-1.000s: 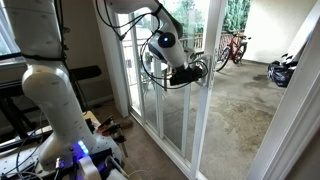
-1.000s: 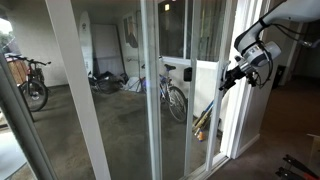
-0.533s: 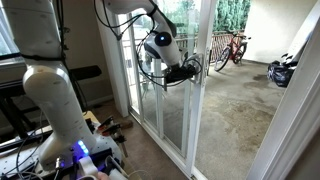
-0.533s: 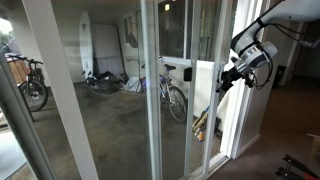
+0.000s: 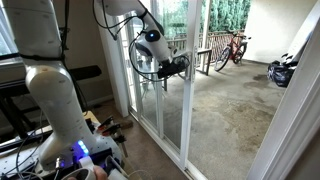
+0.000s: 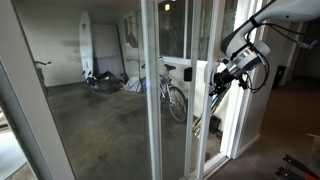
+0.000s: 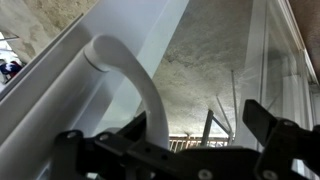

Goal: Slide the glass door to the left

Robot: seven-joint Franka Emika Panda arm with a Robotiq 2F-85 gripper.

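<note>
The Robotiq gripper [image 7: 160, 122] stands open. In the wrist view its two dark fingers [image 7: 72, 150] are spread wide, with the curved white loop handle [image 7: 150, 100] rising between them. Neither finger visibly presses on the handle, and whether either one touches it cannot be told. The handle springs from the narrow white frame of the glass door [image 7: 70, 75], which runs slantwise across that view, with clear glass and grey ground behind it. In both exterior views the gripper [image 5: 181, 63] [image 6: 214, 86] is angled downward from the arm's black-and-white wrist [image 5: 155, 45], right at the upright edge of the glass door [image 5: 188, 120] [image 6: 200, 140], about halfway up the panel. The exact contact is too small to make out there. In an exterior view the door's handle edge stands beside an open gap onto a concrete patio [image 5: 235, 110], and the door's glass overlaps another white-framed pane nearer the robot. On the patio a bicycle [image 5: 232, 47] leans near a railing and a dark heap [image 5: 282, 71] lies well apart from it. In an exterior view another bicycle [image 6: 175, 97] shows through the glass, and a tall white board [image 6: 85, 45] leans against the far wall. The robot's bulky white body [image 5: 50, 95] fills the near indoor side, with cables at its foot.
</note>
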